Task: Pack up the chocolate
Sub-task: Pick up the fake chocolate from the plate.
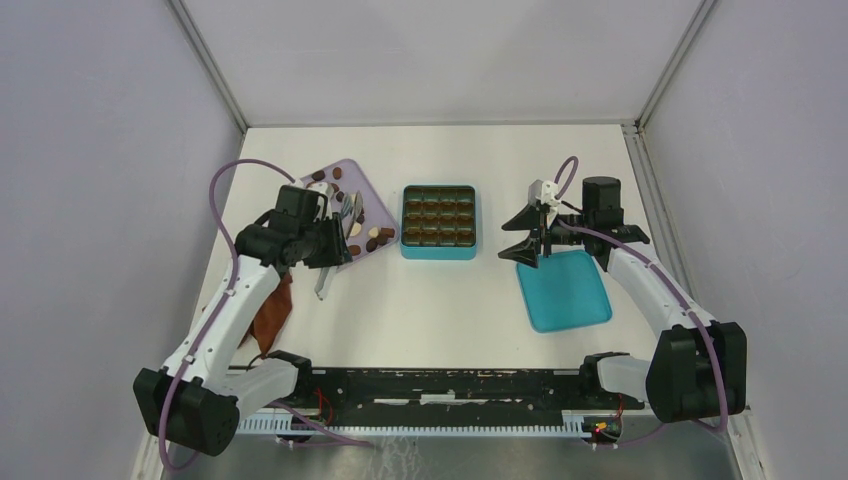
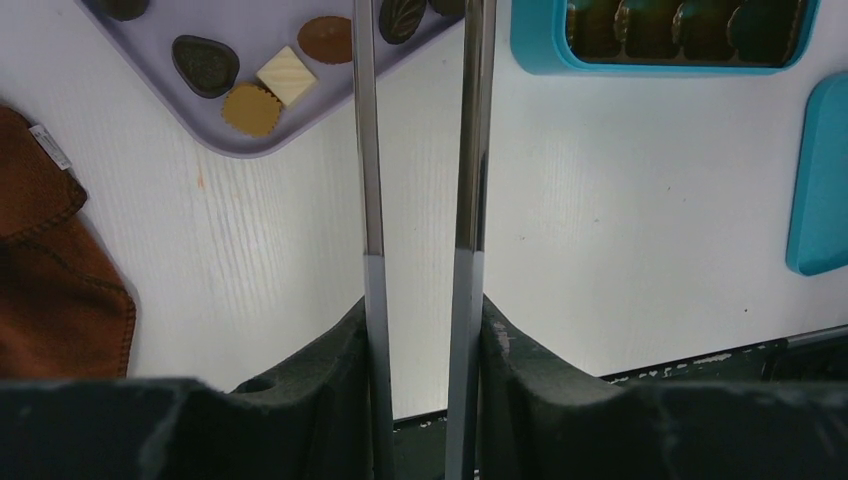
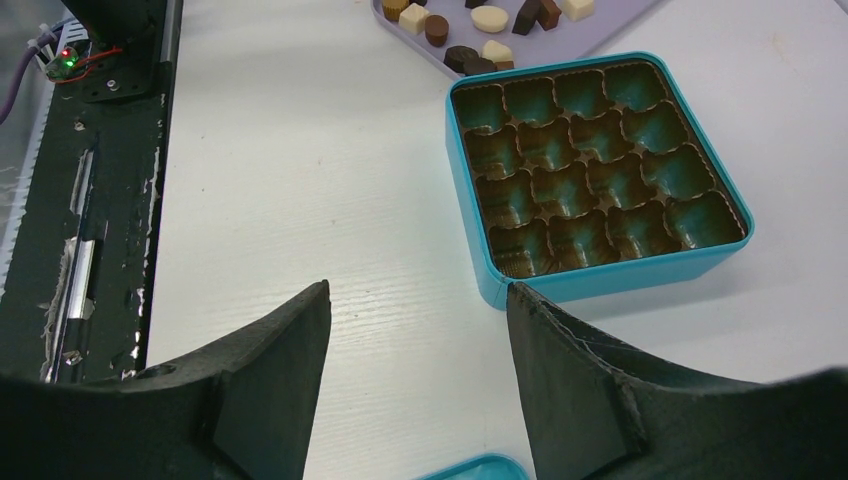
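On lilac tray (image 2: 315, 85), rounded, blocky chocolate (image 2: 205, 63)

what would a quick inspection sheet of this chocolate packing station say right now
surface: white table, a few small marks
job's things: chocolates loose on the lilac tray; teal box beside it, cells empty; teal lid lying flat by the right arm
clutter: brown cloth by the left arm
jaws: left jaws shut on metal tongs; right jaws open, holding nothing
cables: purple cables looped along each arm
surroundings: pale walls, metal frame posts; nothing else seen
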Robot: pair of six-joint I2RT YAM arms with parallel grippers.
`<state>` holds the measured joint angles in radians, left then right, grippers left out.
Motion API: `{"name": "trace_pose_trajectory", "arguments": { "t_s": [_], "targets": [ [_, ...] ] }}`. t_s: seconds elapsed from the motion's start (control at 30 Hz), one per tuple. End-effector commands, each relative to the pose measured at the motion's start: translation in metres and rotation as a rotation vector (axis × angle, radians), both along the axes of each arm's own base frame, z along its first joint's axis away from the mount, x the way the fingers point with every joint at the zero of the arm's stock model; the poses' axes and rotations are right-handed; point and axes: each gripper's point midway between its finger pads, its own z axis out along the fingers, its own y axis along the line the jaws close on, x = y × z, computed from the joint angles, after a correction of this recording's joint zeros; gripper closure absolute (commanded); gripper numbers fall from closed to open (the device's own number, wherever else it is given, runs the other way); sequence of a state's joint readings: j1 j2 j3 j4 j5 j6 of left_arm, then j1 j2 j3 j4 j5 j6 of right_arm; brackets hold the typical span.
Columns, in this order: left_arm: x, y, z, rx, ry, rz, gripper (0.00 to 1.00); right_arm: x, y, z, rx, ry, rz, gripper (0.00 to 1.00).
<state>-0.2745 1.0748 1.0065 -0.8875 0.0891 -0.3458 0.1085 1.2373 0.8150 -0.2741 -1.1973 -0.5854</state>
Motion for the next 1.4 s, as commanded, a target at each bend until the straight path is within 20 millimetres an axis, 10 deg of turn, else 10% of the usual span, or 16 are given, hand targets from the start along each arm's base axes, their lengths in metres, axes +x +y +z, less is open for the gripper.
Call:
{"name": "trace_pose_trajectory", "arguments": {
  "t_s": [0.0, 1.37],
  "targets": [
    [0.01, -0.003, 0.018, -0.008, -0.074, -0.043, 0.59, 0.005, 0.002, 0.012, 0.02, -0.039, 0.014, 0.3],
    [0.025, 0.016, -0.019, 0.089, 0.038, -0.047, 0.59, 0.003, 0.007, 0.009, -0.014, -0.036, 0.032, 0.29]
  ]
}}
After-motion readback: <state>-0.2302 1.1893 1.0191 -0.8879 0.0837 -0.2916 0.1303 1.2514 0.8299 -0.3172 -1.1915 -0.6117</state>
